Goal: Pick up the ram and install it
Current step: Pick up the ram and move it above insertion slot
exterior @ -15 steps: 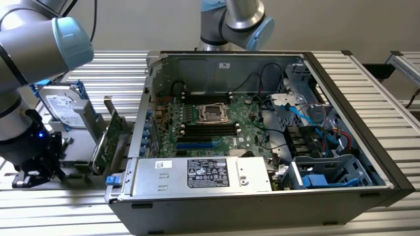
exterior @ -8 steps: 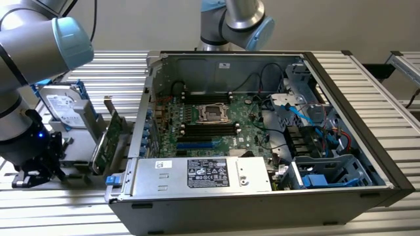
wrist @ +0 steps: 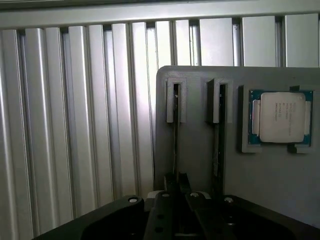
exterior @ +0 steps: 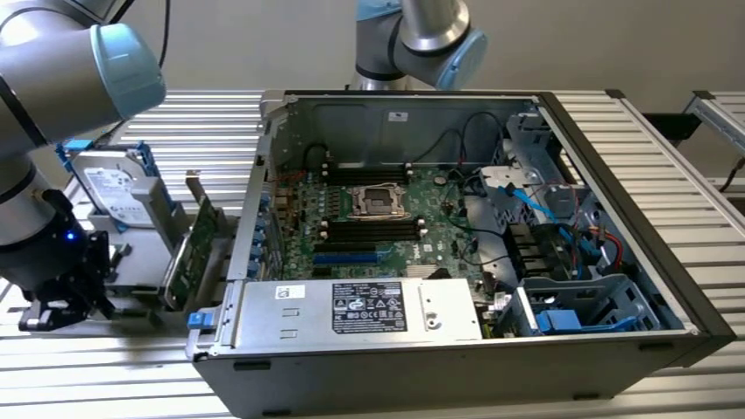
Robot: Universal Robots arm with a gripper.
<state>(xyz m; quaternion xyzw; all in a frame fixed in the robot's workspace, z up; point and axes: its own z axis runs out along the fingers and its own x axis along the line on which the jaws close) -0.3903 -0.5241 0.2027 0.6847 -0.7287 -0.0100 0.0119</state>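
Note:
Two rams stand on edge in the slots of a grey holder plate (wrist: 280,185): one ram (wrist: 176,125) runs down between my fingers, and a second stick (wrist: 218,135) stands beside it. My gripper (wrist: 177,186) is shut on the first ram near its middle. In the exterior view my gripper (exterior: 52,301) is low at the holder, on that view's left, beside the open computer case (exterior: 629,175). The black memory slots (exterior: 370,229) lie on the motherboard inside the case.
A processor chip (wrist: 281,117) sits in a recess of the holder plate. A hard drive (exterior: 111,188) and a tall green expansion card (exterior: 192,249) stand between my gripper and the case. A power supply (exterior: 361,305) fills the case's near side. A second arm (exterior: 425,39) stands behind.

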